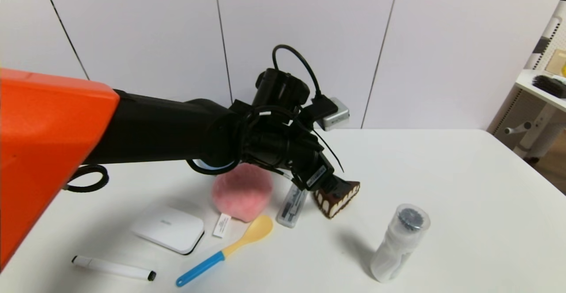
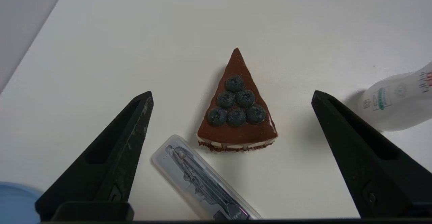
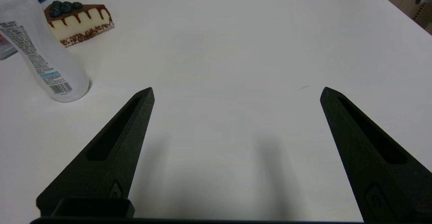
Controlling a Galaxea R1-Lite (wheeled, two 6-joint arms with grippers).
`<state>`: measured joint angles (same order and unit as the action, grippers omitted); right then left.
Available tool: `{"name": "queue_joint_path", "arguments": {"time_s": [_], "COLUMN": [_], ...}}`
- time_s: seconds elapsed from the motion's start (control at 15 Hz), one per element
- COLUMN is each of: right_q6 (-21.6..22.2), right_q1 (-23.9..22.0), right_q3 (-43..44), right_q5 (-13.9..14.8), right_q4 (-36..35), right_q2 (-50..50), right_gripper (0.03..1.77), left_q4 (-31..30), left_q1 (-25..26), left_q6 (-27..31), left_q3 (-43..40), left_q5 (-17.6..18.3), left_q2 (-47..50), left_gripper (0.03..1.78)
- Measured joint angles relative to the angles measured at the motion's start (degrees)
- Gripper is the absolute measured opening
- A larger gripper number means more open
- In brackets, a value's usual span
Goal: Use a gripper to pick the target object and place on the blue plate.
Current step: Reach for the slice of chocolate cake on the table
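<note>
Left tool (image 2: 232, 97), fingers spread wide and grasping nothing, hung over cake slice (image 2: 237, 107) on the tabletop (image 2: 135, 48); right tool (image 3: 237, 94) was likewise released.

A white table (image 1: 442, 173) is being seen from above, its smooth top being lit evenly from overhead so that soft shadows are being cast on it. Behind it, a pale wall (image 1: 300, 41) of large panels is being divided by thin dark seams. At the far right, a white shelf unit (image 1: 537, 107) is being shown beside the table, with a dark brush (image 1: 549, 85) being kept on its top and a strip of brown floor (image 1: 555, 165) being glimpsed below.
</note>
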<state>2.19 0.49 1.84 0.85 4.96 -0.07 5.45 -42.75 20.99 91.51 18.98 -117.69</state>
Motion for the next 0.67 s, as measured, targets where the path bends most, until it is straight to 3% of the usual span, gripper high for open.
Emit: {"name": "queue_joint_path", "arguments": {"time_s": [0.27,0.67], "right_q6": [-0.02,-0.02], "right_q1": [0.0,0.02], "right_q3": [0.0,0.05], "right_q5": [0.02,0.05], "right_q4": [0.02,0.02], "right_q2": [0.0,0.0], "right_gripper": [1.7,1.7], "left_q4": [-3.78,-3.96], "left_q1": [-0.35,-1.49], "left_q6": [0.0,-0.52], "left_q3": [0.0,0.41], "left_q5": [-0.41,-1.93], "left_q2": [-4.58,-8.33], "left_gripper": [1.69,1.69]}}
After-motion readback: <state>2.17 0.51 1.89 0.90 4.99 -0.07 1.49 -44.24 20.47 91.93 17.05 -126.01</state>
